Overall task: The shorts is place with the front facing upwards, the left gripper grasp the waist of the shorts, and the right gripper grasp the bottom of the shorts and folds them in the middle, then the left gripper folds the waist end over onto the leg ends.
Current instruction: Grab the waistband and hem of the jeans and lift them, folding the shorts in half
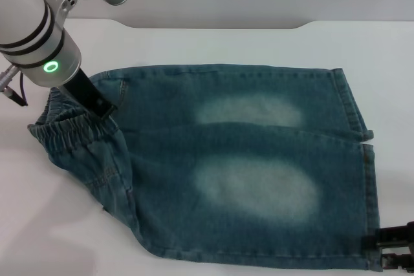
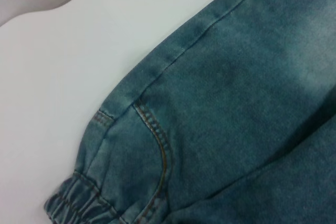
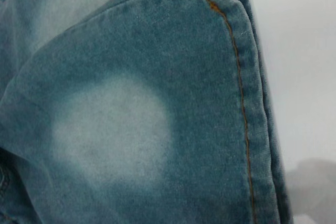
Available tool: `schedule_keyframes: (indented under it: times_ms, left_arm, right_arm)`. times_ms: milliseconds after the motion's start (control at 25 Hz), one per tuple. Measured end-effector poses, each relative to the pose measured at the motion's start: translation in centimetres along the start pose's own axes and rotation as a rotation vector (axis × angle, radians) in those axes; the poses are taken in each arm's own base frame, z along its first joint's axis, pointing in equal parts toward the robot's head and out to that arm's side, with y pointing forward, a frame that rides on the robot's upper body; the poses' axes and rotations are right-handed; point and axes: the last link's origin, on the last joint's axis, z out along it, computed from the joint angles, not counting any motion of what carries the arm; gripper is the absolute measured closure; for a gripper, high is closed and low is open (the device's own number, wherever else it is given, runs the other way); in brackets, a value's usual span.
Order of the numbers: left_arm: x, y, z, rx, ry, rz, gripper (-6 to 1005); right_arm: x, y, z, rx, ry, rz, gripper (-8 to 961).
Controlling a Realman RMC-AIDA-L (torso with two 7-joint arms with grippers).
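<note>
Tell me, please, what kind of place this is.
Probably a lab or test bench for robot cloth folding. A bare white table holds only denim shorts, with the left tool at the waistband and the right tool by the leg hems.

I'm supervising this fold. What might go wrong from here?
The left gripper sits on the bunched waistband of the shorts, so it may catch only the top layer. The right gripper is at the very corner of the near leg hem; a thin bite there might slip.
</note>
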Motion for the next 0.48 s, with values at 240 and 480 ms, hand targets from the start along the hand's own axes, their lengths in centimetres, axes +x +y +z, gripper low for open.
schedule_keyframes:
  times_ms: [240, 480]
  left_arm:
    - [-0.11, 0.29, -0.17, 0.005, -0.008, 0.009, 965]
    - [-0.03, 0.33, -0.3, 0.006, -0.008, 0.012, 965]
  right_arm:
    - [-0.13, 0.12, 0.23, -0.005, 0.006, 0.003, 298]
    - [-0.37, 0.45, 0.45, -0.015, 0.003, -0.005, 296]
